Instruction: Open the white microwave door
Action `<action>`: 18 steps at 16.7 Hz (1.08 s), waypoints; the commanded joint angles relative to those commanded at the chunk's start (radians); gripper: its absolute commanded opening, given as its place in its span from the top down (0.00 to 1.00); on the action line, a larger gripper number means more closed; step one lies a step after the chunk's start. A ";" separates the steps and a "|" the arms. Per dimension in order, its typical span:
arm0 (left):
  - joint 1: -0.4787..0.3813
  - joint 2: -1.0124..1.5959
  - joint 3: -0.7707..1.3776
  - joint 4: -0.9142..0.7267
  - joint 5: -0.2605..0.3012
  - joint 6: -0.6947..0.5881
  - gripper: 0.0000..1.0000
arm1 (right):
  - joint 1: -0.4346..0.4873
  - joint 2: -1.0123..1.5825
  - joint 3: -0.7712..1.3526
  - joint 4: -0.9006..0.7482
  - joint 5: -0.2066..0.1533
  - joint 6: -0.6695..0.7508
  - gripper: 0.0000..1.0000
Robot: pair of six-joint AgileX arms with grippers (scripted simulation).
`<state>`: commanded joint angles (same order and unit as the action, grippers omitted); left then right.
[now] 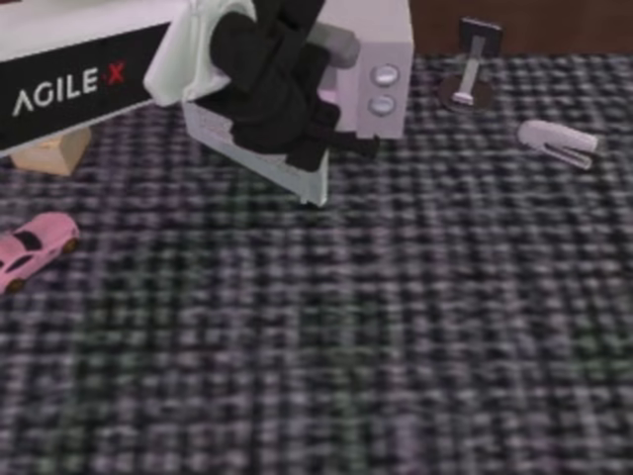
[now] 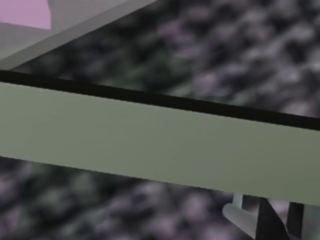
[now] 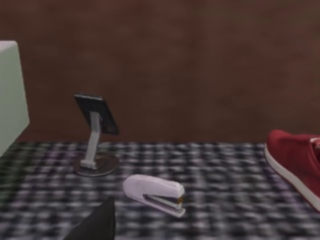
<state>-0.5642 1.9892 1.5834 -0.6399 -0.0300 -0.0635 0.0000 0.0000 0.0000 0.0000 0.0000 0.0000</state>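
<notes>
While our left tool (image 1: pixel 315 148) sits at the free edge of the microwave door (image 1: pixel 259 156), we cannot tell how its fingers stand, hidden by the arm. The door stands swung partly out from the white microwave (image 1: pixel 374 59) at the table's (image 1: pixel 396 327) far middle. Nearer, at the left, lies a pink toy car (image 1: pixel 34 247). Farther right lie a stapler (image 1: pixel 559 143) and a phone stand (image 1: pixel 473 69). Our right tool is out of sight.
</notes>
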 joint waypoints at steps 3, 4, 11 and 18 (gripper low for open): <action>0.019 -0.032 -0.038 0.013 0.029 0.056 1.00 | 0.000 0.000 0.000 0.000 0.000 0.000 0.00; 0.027 -0.045 -0.056 0.018 0.041 0.080 1.00 | 0.000 0.000 0.000 0.000 0.000 0.000 0.00; 0.045 -0.074 -0.097 0.028 0.071 0.136 1.00 | 0.000 0.000 0.000 0.000 0.000 0.000 0.00; 0.045 -0.074 -0.097 0.028 0.071 0.136 1.00 | 0.000 0.000 0.000 0.000 0.000 0.000 0.00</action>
<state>-0.5189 1.9155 1.4867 -0.6123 0.0411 0.0725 0.0000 0.0000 0.0000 0.0000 0.0000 0.0000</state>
